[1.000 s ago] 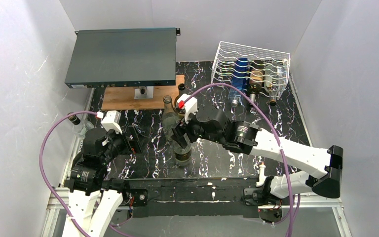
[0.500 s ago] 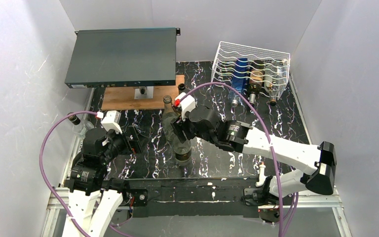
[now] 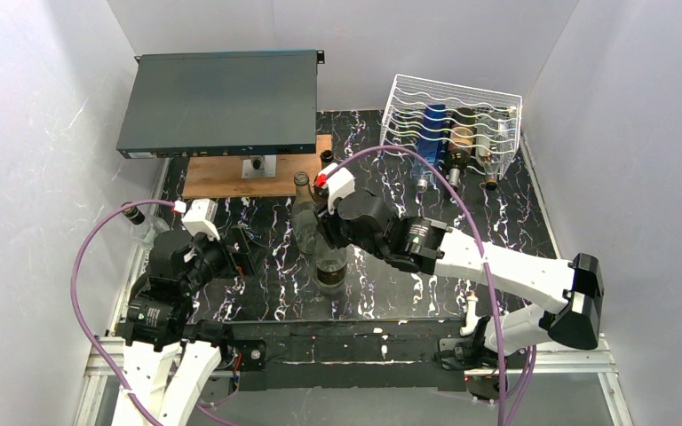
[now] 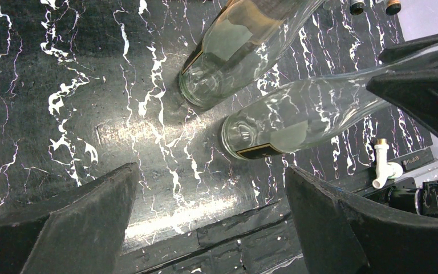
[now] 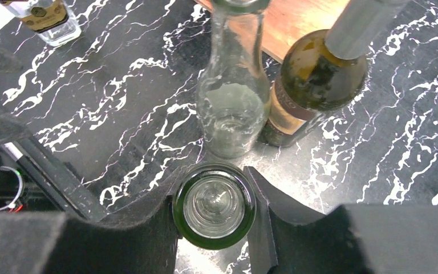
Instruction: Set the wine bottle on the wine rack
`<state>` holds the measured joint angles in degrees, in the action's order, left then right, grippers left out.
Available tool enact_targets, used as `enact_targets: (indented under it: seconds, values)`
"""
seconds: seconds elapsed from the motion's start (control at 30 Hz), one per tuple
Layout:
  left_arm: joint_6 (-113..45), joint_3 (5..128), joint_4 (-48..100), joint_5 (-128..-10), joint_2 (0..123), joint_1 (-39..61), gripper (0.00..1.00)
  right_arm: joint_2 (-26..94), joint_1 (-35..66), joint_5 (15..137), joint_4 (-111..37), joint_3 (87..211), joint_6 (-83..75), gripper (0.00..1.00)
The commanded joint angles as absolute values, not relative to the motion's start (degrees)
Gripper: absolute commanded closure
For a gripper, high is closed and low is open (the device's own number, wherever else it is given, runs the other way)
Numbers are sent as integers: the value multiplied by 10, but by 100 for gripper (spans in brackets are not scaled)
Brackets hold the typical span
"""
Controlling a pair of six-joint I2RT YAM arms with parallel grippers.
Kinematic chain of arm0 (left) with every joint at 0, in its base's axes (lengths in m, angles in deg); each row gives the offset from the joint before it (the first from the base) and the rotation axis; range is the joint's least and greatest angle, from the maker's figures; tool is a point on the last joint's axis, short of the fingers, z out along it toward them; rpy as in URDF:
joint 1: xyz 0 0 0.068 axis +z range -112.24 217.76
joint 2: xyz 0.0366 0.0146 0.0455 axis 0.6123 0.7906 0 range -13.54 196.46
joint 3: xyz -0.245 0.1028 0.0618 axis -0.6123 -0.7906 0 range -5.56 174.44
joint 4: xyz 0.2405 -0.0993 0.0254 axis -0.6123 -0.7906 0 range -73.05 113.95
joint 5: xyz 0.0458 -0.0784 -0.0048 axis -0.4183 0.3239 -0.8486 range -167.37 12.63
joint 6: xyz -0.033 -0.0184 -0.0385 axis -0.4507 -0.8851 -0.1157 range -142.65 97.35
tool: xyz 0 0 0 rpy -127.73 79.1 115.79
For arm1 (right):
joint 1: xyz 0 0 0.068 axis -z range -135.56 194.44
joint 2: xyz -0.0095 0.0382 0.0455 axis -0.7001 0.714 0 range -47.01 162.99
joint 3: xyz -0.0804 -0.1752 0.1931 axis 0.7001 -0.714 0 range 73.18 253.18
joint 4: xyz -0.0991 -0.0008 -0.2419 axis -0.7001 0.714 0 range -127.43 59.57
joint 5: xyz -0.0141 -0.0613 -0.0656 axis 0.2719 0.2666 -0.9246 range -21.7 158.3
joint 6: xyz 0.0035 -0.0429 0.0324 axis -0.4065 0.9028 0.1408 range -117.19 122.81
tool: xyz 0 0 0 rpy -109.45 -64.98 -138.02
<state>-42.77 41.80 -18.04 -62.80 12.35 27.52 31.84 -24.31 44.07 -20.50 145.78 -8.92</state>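
Note:
The wine bottle point(image 5: 214, 205), clear glass with a green rim, stands upright on the marble mat; its base shows below the arm point(image 3: 329, 273). My right gripper point(image 5: 212, 194) is shut on its neck, one finger on each side, seen from straight above. In the left wrist view the same bottle point(image 4: 296, 120) leans across the frame. The white wire wine rack point(image 3: 451, 115) stands at the back right with several bottles lying in it. My left gripper point(image 4: 210, 171) hangs open over bare mat at the left point(image 3: 240, 251), apart from the bottle.
A clear bottle point(image 5: 231, 108) and a dark olive bottle point(image 5: 313, 85) stand just behind the held one. A small bottle point(image 3: 138, 217) sits at the left edge. The dark flat box point(image 3: 218, 102) rests over a wooden board point(image 3: 231, 177) at the back left.
My right gripper has moved slightly left over the bottle's neck and closed on it. The left arm has not moved.

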Motion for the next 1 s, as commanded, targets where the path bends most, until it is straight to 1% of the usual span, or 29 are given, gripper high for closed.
enact_targets:
  seconds: [0.0,0.1,0.27,0.53,0.63,0.73,0.83,0.97]
  values:
    - [-424,415,-175,-625,124,276,1,296,-213,383,-193,1479,-87,99]
    - [-423,416,-174,-624,125,276,1,282,-180,390,-176,1481,-89,99]
    - [-423,416,-174,-625,127,276,1,253,-92,431,-177,1472,-102,99]
    - [-423,416,-174,-623,130,276,1,275,6,440,-193,1485,-112,99]
    - [-423,416,-174,-624,130,276,1,298,48,468,-237,1495,-108,99]
    - [-423,416,-174,-623,132,276,1,345,75,487,-256,1541,-94,99]
    - [-423,416,-174,-623,133,276,1,389,83,488,-273,1582,-73,99]
    - [-423,416,-175,-624,136,276,1,415,86,477,-326,1599,-56,99]
